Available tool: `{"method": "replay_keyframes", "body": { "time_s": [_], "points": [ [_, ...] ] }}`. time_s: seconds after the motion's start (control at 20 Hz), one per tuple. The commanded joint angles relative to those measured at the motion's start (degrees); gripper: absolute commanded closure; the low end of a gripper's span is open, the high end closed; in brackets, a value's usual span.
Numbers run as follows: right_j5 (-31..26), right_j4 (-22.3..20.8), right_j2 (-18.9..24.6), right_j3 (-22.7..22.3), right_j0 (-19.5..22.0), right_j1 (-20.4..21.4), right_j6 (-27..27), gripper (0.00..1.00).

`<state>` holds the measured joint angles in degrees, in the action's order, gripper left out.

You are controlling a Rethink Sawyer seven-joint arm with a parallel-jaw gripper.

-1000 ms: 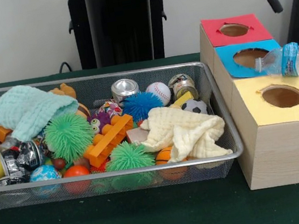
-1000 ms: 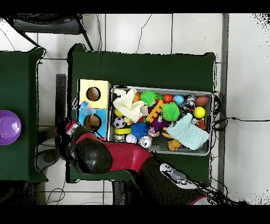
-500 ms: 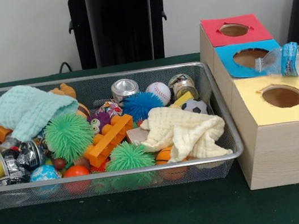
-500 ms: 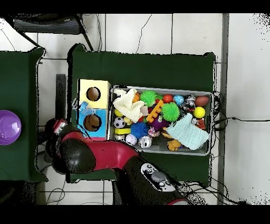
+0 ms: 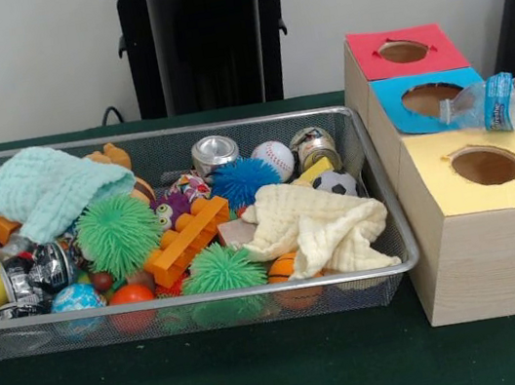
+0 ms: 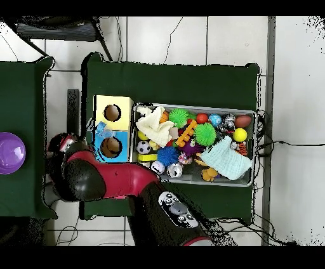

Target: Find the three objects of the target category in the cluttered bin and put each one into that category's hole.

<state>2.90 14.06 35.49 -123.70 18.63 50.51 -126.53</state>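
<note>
Gripper unseen; arm [image 6: 101, 181] beside boxes; bottle [image 5: 495, 103] atop blue box [image 5: 425, 101].

arm [image 6: 114, 184] swung off past the blue box [image 6: 112, 147], wire bin [image 6: 193, 143] packed with toys beside it

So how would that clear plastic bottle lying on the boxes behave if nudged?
The clear crumpled plastic bottle looks empty, so probably light. It lies on its side across the blue-topped box, so it may roll or slide off.
</note>
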Motion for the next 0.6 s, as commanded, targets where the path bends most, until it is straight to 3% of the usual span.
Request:
{"method": "replay_keyframes", "body": {
  "time_s": [0.05, 0.6],
  "points": [
    [1.8, 0.3, -6.2, 7.9, 1.1, -3.9, -5.6, 1.00],
    [3.7, -2.8, -8.6, 10.9, 0.9, -7.5, -4.7, 1.00]
  ]
}}
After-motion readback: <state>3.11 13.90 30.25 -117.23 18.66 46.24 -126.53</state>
